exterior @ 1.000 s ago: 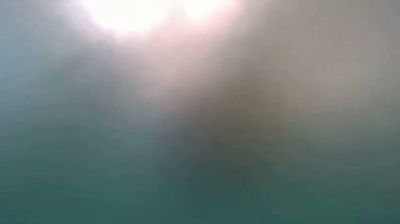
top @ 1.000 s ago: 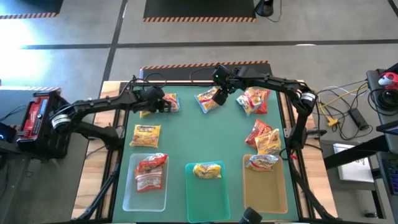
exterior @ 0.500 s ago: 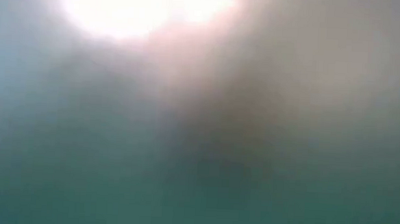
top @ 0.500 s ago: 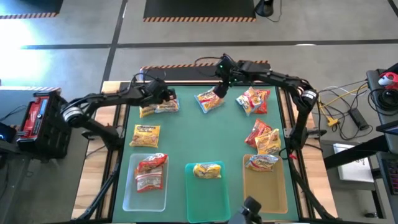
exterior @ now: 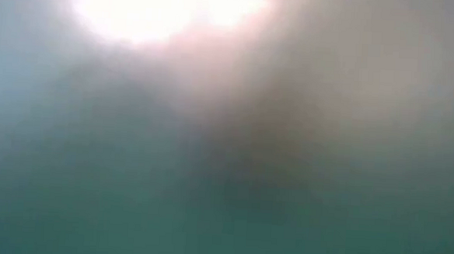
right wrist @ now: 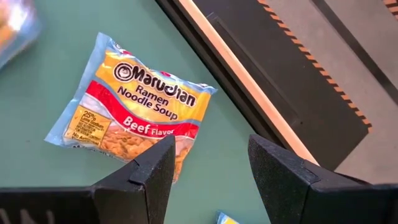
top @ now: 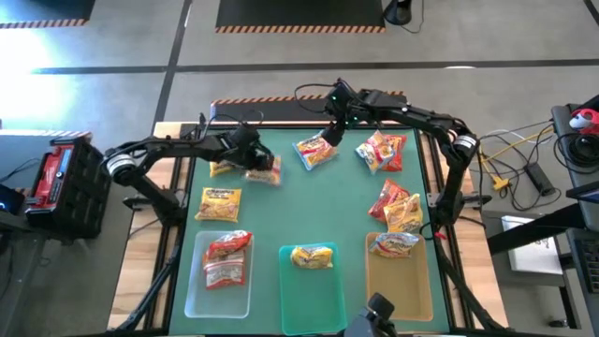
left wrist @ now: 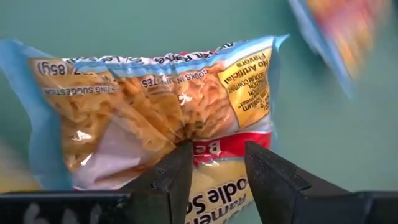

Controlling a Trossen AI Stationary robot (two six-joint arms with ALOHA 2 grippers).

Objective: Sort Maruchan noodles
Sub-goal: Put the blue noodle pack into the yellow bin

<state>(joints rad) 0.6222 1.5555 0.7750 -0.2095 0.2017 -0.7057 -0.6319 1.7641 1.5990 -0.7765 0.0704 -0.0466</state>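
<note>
Two grippers work the upper half: our left gripper (left wrist: 214, 167) presses, part open, on a noodle packet (left wrist: 161, 106) at upper left, long axis sideways; our right gripper (right wrist: 208, 163) hovers open above the beef packet (right wrist: 134, 106)

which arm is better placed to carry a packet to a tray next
Left. Its gripper is already down on a beef packet, by the wrist view. The right gripper stands open and empty above another beef packet at the far edge, so it has yet to grasp.
</note>
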